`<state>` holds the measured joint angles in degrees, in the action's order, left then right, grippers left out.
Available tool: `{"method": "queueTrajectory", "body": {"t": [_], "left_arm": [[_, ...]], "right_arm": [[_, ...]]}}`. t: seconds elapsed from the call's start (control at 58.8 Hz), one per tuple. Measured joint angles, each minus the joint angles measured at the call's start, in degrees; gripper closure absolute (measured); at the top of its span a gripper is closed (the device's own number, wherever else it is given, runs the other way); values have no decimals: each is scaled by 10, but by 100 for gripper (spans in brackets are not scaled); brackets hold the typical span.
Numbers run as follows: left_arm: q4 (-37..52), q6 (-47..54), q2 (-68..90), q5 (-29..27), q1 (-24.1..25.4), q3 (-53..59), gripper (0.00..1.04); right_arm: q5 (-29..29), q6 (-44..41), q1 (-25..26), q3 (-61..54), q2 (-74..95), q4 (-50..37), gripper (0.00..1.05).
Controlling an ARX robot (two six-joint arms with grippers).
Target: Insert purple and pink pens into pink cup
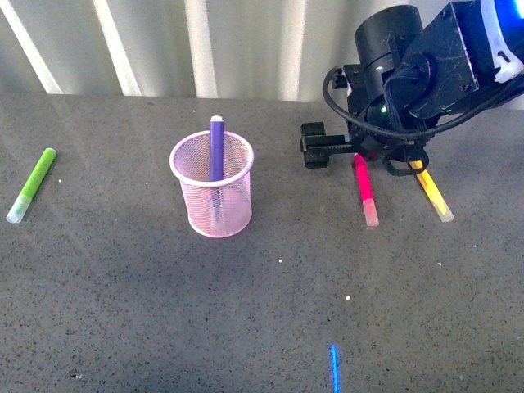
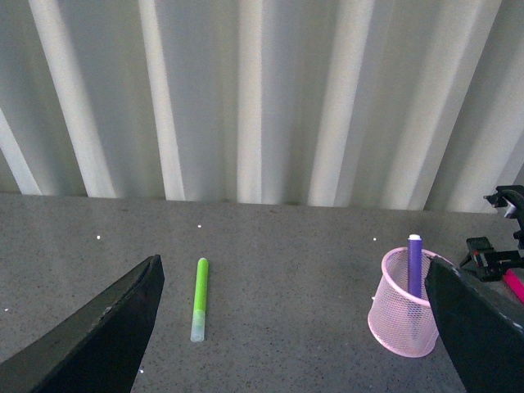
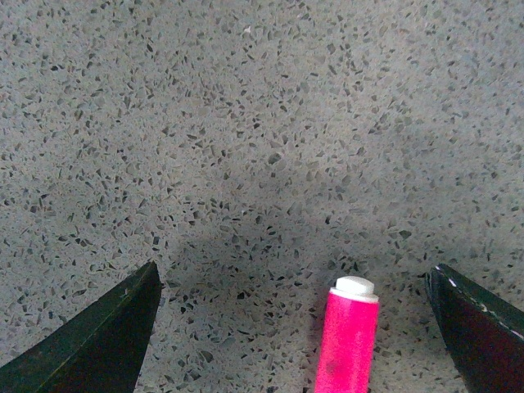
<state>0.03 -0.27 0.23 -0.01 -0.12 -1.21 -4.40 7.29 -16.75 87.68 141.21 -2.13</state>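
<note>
Front view: you see the pink cup (image 1: 233,205) standing upright left of centre on the grey speckled table (image 1: 246,311).
Purple pen (image 1: 216,147): it stands inside the cup, close to upright, with its purple end poking above the rim. The left wrist view shows the same.
Pink pen (image 1: 363,190): it lies flat on the table right of centre, well apart from the cup, with its clear cap toward the bottom of the frame.
Right gripper (image 3: 293,268): your right wrist view shows its two dark fingers (image 3: 98,336) spread wide. The pink pen's white-tipped end lies between them, and neither finger touches it. In the front view the arm fills the upper right and sits low over the pen's upper end.
Left gripper (image 2: 293,262): your left wrist view shows its fingers wide apart and holding nothing.
Yellow marker (image 1: 432,193): it lies just right of the pink pen, with its upper end hidden under the right arm.
Green marker (image 1: 33,184): it lies flat at the far left edge, well apart from the cup.
Backdrop: a pale ribbed wall (image 2: 246,98) stands behind the table.
Blue streak (image 1: 334,367): a short blue line shows on the table near the bottom edge.
</note>
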Motion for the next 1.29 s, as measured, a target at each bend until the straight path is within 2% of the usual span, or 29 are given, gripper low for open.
{"method": "queueTrajectory", "body": {"t": [0.357, 0.493, 0.766, 0.919, 1.157, 1.293], "left_arm": [[0, 0, 0, 0, 0, 0, 7], [0, 0, 0, 0, 0, 0, 7], [0, 0, 0, 0, 0, 0, 7], [0, 0, 0, 0, 0, 0, 7], [0, 0, 0, 0, 0, 0, 7], [0, 0, 0, 0, 0, 0, 7]], "right_arm": [[-8, 42, -3, 2, 6, 4, 7], [-9, 52, -1, 7, 9, 11, 29], [3, 56, 7, 7, 9, 7, 66], [15, 57, 9, -2, 7, -6, 91], [10, 55, 9, -30, -6, -30, 93], [-24, 37, 9, -68, -21, -77, 93]]}}
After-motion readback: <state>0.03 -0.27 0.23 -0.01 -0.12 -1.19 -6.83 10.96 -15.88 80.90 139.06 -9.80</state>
